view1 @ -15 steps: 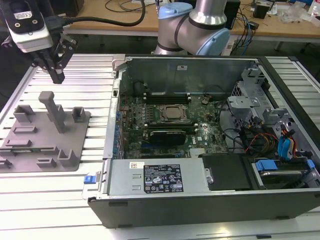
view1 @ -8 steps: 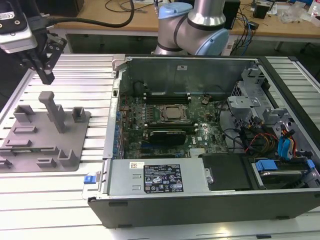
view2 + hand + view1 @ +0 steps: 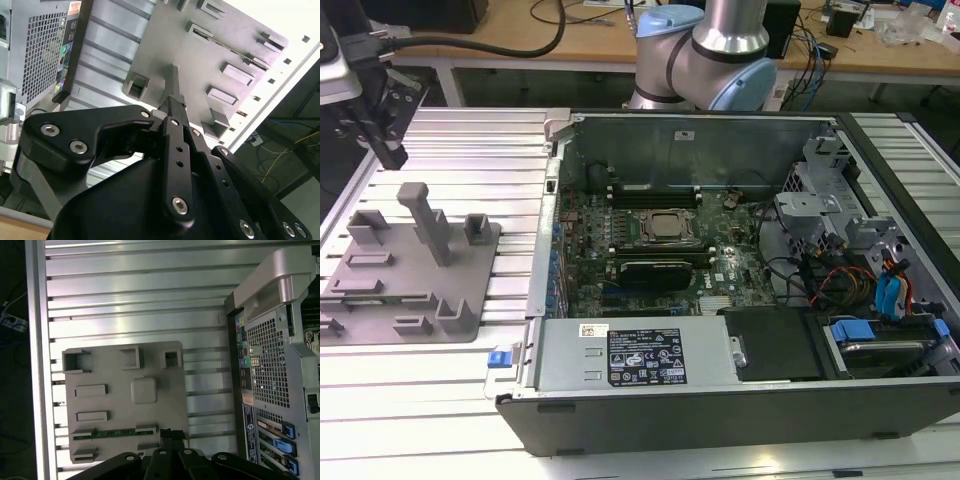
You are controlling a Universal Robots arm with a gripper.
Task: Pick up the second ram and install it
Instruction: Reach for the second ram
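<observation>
The gripper (image 3: 388, 150) (image 3: 171, 102) (image 3: 167, 432) hangs clenched, its two black fingers (image 3: 175, 150) drawn together at the tips with nothing between them. It is poised above the grey holder tray (image 3: 480, 270) (image 3: 160, 50) (image 3: 165, 385) and does not touch it.

In the first wrist view the second ram (image 3: 115, 432), a thin green stick, lies flat in a long slot of that tray. Its near end is just beside the gripper's tips, and the stick runs away from them along the tray's edge. Beyond it the tray carries several raised blocks and hollow pockets, with one tall upright post (image 3: 428, 222) below the gripper.

The tray rests on the ribbed aluminium counter (image 3: 470, 130) (image 3: 125, 300). Farther out from the gripper, past the tray's far side, the open computer case (image 3: 720, 400) (image 3: 275, 365) (image 3: 45, 50) lies on the same counter. Its motherboard (image 3: 660, 250) faces up, and the arm's base (image 3: 700, 50) rises behind it.
</observation>
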